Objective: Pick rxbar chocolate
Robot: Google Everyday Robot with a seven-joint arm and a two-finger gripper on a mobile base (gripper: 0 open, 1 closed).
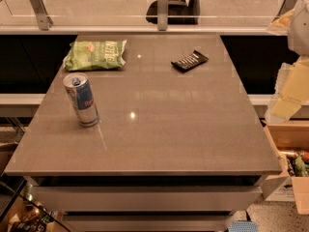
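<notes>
The rxbar chocolate [189, 60] is a small flat black-wrapped bar with white lettering. It lies at an angle on the far right part of the grey table [164, 124]. My gripper [291, 92] shows as a pale, partly see-through shape at the right edge of the view. It is raised beside the table's right side, well to the right of the bar and nearer to me, and holds nothing that I can see.
A green chip bag [95, 55] lies at the far left of the table. A Red Bull can [81, 99] stands upright on the left side. A glass railing [159, 6] runs behind the table. An open cardboard box [289, 161] with items sits on the floor at the right.
</notes>
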